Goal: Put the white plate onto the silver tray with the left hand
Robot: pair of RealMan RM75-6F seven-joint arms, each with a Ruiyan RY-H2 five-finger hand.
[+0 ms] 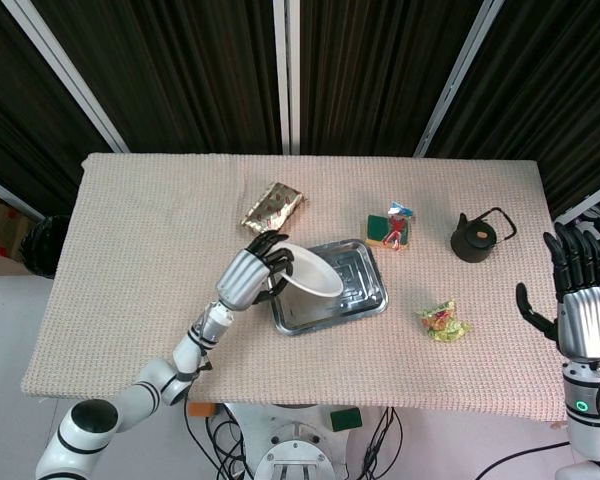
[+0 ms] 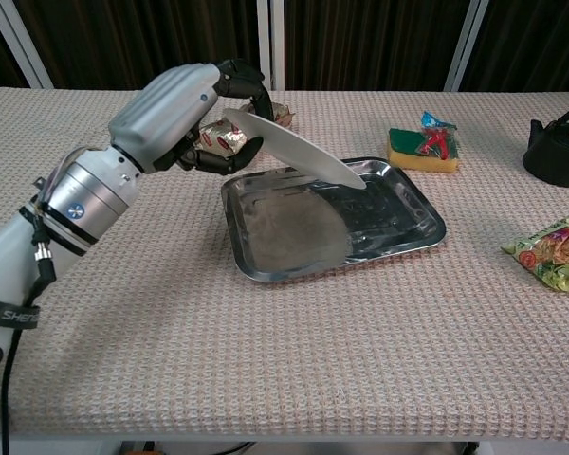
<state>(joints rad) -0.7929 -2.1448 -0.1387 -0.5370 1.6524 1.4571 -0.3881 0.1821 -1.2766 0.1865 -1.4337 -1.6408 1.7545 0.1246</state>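
My left hand [image 1: 250,275] [image 2: 185,114] grips the white plate [image 1: 313,272] [image 2: 299,152] by its near rim. The plate hangs tilted above the left half of the silver tray [image 1: 365,290] [image 2: 398,223], its right edge lower, clear of the tray's floor. The tray lies flat on the beige cloth at the table's middle. My right hand [image 1: 578,305] stands open at the table's right edge, palm down, holding nothing, and it does not show in the chest view.
A gold packet [image 1: 273,207] [image 2: 277,112] lies just behind my left hand. A yellow sponge with a wrapper [image 1: 390,227] [image 2: 424,147], a black teapot [image 1: 476,237] [image 2: 557,152] and a green snack bag [image 1: 442,321] [image 2: 553,253] sit right of the tray.
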